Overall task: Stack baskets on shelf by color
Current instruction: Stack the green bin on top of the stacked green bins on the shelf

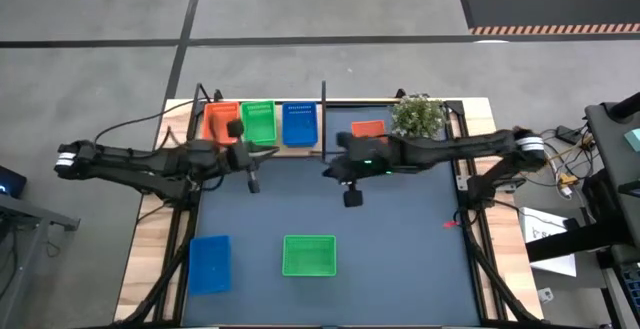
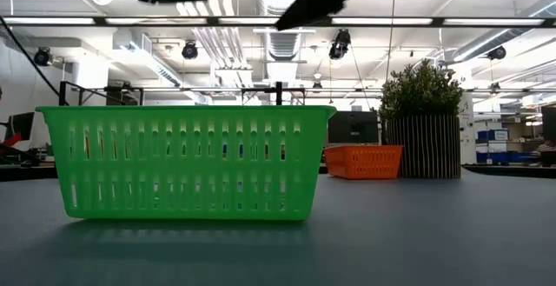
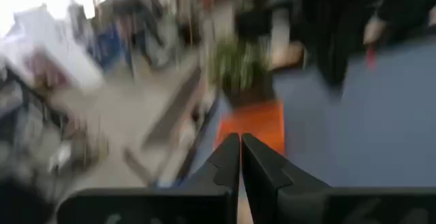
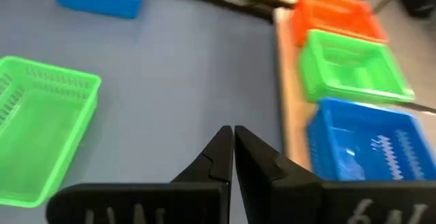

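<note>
On the shelf (image 4: 285,108) at the table's far left, an orange basket (image 1: 220,121), a green one (image 1: 258,122) and a blue one (image 1: 299,124) stand side by side, left of a black post (image 1: 323,119). Another orange basket (image 1: 369,129) sits right of the post. A blue basket (image 1: 210,262) and a green basket (image 1: 309,255) rest on the dark mat near the front. My left gripper (image 1: 268,155) hovers shut just in front of the shelf baskets, pointing right. My right gripper (image 1: 330,171) hovers shut over the mat's far middle, pointing left. Neither holds anything.
A potted plant (image 1: 420,116) stands at the far edge, right of the lone orange basket. The dark mat (image 1: 400,259) has bare room at its right half and between the two arms and the front baskets. Cables and equipment lie off the table's right side.
</note>
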Available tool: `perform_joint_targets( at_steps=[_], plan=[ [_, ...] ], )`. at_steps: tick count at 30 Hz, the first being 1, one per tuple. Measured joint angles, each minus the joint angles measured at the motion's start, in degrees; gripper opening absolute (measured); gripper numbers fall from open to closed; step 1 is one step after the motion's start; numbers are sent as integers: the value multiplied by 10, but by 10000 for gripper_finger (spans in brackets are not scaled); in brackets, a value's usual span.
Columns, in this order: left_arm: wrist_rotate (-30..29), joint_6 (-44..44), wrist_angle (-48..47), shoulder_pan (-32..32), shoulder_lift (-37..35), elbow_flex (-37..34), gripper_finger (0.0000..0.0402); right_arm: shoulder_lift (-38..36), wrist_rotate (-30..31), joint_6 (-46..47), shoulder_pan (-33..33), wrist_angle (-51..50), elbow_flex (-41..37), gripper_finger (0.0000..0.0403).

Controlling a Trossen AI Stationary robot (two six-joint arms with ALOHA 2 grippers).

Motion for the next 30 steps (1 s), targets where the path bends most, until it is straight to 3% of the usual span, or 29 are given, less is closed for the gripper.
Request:
perform_joint_targets(
  at_steps=[6, 9, 16, 21, 30],
  plan=[
    [-2, -69, -262, 96, 60, 94, 0, -83, 15, 0, 23, 78, -128, 8],
    [14, -90, -335, 167, 92, 118, 0, -116, 14, -9, 33, 104, -173, 8],
    [161, -31, -343, 308, 170, 119, 0, -149, 15, 5, 54, 161, -260, 8],
    [174, -19, -313, 354, 234, 129, 0, -149, 16, 15, 56, 190, -289, 8],
    [211, -2, -314, 359, 310, 143, 0, -149, 16, 21, 55, 195, -294, 8]
  ],
)
